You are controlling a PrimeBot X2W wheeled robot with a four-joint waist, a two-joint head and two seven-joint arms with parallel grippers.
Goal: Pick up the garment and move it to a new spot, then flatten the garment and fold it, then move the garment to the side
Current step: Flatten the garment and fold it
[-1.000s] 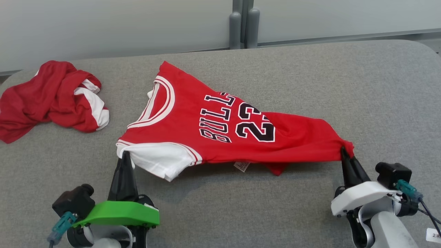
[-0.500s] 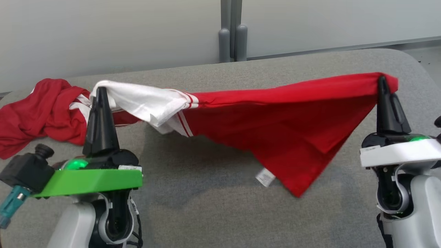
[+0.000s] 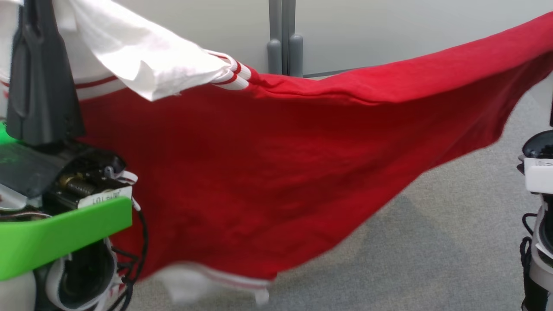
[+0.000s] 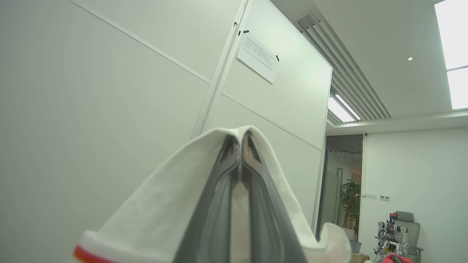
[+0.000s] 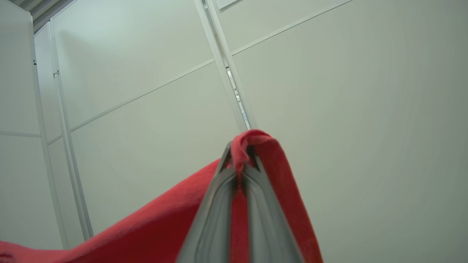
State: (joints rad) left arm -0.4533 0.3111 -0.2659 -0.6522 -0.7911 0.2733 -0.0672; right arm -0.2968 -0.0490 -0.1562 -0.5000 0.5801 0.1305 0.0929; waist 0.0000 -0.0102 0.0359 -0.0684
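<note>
Garment (image 3: 276, 172) hangs stretched above the table (image 3: 453, 242), both jaws clamped on it.

The garment (image 3: 268, 172) is a red shirt with a white sleeve and thin red and white stripes. It hangs spread wide in the air above the grey surface (image 3: 453, 242). Its lower part droops down toward the surface.

Bright, even lighting; motion blurs the garment (image 3: 276, 164).
</note>
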